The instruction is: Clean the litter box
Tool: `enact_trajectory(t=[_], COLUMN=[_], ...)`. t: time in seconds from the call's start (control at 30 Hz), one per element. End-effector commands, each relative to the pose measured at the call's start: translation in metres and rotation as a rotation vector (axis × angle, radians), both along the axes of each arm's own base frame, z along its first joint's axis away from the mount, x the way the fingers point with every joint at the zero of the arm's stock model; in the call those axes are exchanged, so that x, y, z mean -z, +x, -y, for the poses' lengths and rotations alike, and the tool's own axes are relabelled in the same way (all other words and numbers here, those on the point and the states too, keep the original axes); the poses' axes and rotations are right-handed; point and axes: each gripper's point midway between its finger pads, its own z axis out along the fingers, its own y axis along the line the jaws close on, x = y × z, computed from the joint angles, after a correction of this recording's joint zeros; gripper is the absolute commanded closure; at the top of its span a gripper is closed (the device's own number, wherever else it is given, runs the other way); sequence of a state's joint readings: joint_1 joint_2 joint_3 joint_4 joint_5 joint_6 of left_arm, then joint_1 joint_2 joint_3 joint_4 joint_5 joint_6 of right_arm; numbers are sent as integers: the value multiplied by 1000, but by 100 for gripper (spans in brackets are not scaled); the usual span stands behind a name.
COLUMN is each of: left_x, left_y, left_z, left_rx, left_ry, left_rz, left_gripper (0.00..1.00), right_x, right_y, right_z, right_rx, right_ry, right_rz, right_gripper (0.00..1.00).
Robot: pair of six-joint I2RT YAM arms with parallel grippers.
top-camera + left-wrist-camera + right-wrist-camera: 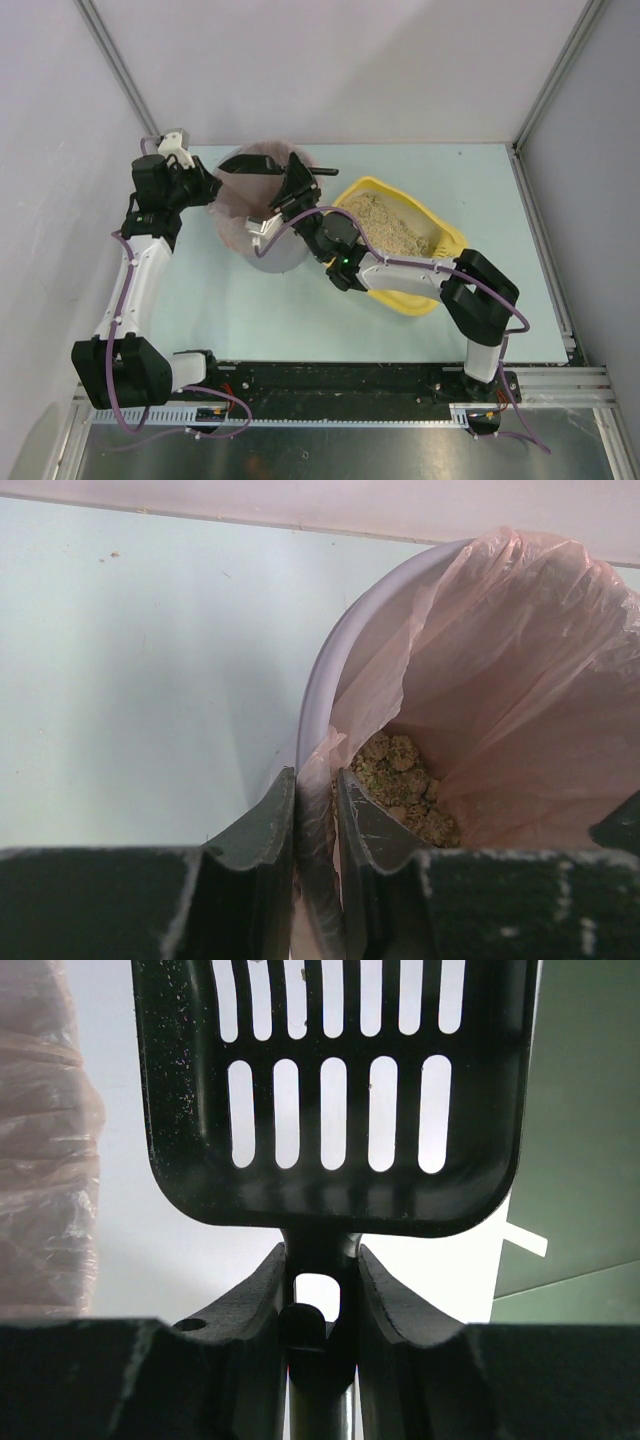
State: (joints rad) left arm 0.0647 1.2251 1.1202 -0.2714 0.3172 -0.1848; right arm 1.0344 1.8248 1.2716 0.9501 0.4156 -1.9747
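Note:
The yellow litter box (449,240) lies right of centre, tilted, with beige sandy litter (385,221) inside. The grey bin (278,258) with its pink liner (500,670) stands to its left; greenish-beige clumps (402,778) lie at the bottom. My left gripper (207,187) (315,780) is shut on the bin's rim and liner at its left side. My right gripper (296,186) (320,1260) is shut on the handle of the black slotted scoop (330,1090), whose head (247,163) hangs over the far part of the bin. No litter shows on the scoop.
The right arm reaches across the litter box's near rim toward the bin. Pale walls enclose the light green table (300,310) on the far, left and right sides. A few crumbs (113,554) lie on the table left of the bin.

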Motion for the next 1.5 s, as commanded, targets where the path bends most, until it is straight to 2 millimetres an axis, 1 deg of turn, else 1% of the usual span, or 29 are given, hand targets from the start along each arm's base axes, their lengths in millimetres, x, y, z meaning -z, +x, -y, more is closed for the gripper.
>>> enact_trajectory(t=[0.0,0.1,0.13,0.17,0.2,0.27,0.37,0.4,0.5,0.6,0.67,0.7,0.77,0.8,0.83,0.87,0.9,1.07,1.17,1.23,1.27,1.33,1.37,1.4,1.43,1.47], left_x=[-23,-22,-22,-23,-22,-22,-21,-22,-22,-23,-22,-23,-22,-23,-22,-23,-23,-22,-23,-23,-23,-23,-24,-25,-24,-27], left_y=[-11,-11,-11,-11,-11,-12,-11,-11,-11,-12,-11,-11,-11,-12,-11,-11,-11,-11,-11,-11,-11,-10,-10,-10,-9,-9], left_z=[29,30,29,29,29,30,30,30,31,31,30,30,30,30,30,30,30,29,28,28,28,28,27,27,26,26], left_rx=[133,135,132,134,134,135,137,138,139,139,136,136,134,133,133,134,133,131,126,127,127,128,127,123,122,121], left_ry=[-24,-26,-25,-25,-26,-28,-30,-32,-33,-30,-29,-29,-29,-27,-28,-29,-28,-25,-21,-21,-21,-15,-13,-10,-7,-5], left_rz=[47,45,45,47,44,45,41,44,42,47,44,46,44,46,44,44,46,44,47,49,47,49,52,54,52,59], left_gripper=[99,99,99,99,99,99,99,99,100,99,100,99,99,99,99,99,99,99,99,98,94,90,87,85,82,81], right_x=[-61,-58,-46,-42,-27,-19,-23,-30,-40,-39,-32,-26,-12,-11,-6,4,9,22,20,10,10,-4,0,-1,-11,-4], right_y=[-28,-37,-34,-39,-36,-37,-36,-37,-38,-35,-31,-27,-25,-24,-23,-22,-21,-22,-23,-26,-25,-29,-28,-29,-33,-33], right_z=[21,22,19,23,19,23,31,36,42,49,49,54,53,60,61,61,62,57,59,65,69,78,81,84,90,92], right_rx=[75,36,16,5,-9,-29,-25,-20,-10,7,26,59,89,123,132,136,138,107,85,76,82,80,77,75,65,67], right_ry=[-65,-72,-86,-95,-140,-139,-117,-98,-82,-54,-52,-37,-28,4,4,-10,-15,-10,27,65,86,138,159,176,217,231], right_rz=[331,307,259,233,184,138,120,134,154,130,97,68,40,39,31,18,5,-76,-104,-113,-137,-156,-198,-219,-237,-292], right_gripper=[100,100,100,100,100,100,100,100,100,100,100,100,100,100,100,100,100,100,100,100,100,100,100,100,100,100])
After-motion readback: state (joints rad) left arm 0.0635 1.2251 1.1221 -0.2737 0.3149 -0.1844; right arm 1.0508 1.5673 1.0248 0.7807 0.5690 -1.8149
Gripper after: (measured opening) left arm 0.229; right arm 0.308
